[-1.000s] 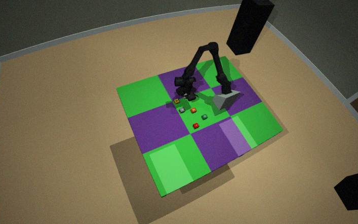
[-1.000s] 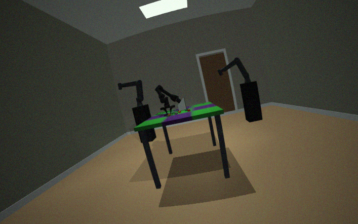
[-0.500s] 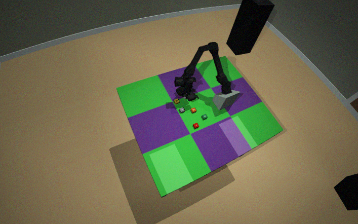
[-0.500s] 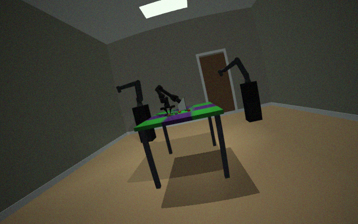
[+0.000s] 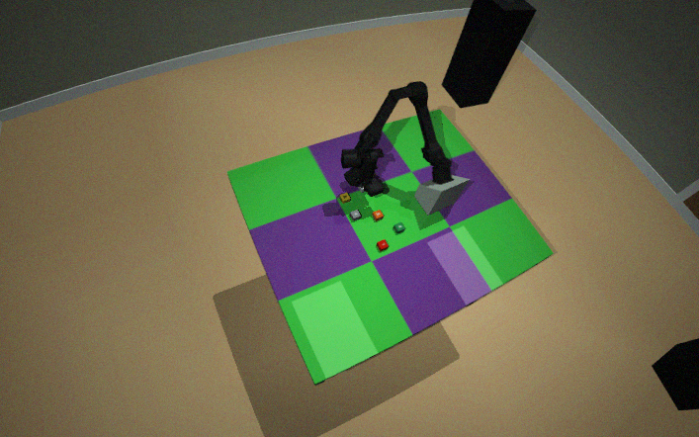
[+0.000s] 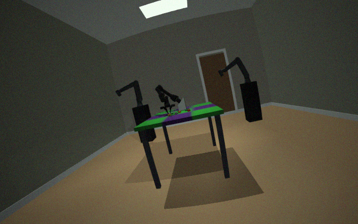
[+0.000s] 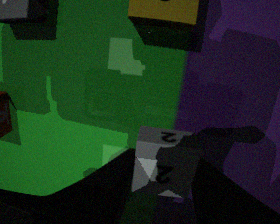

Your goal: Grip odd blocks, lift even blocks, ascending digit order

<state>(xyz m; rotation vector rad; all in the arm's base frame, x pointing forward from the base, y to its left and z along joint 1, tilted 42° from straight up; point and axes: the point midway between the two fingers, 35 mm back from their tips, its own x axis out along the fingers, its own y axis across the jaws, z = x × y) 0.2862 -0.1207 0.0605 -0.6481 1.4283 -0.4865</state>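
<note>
With our end effector (image 5: 363,189) (image 6: 169,112) (image 7: 164,160) clamped on the white 2 block (image 5: 362,189) (image 7: 143,150), we judge its even-digit turn underway; next comes a slight lift, then set-down and release.

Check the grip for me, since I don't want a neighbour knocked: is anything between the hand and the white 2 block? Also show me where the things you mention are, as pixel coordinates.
Nothing visible. The hand's (image 7: 166,167) fingers flank the white 2 block (image 7: 163,162); the yellow block (image 7: 163,11) and orange block (image 7: 0,116) (image 5: 378,215) sit outside them.
</note>
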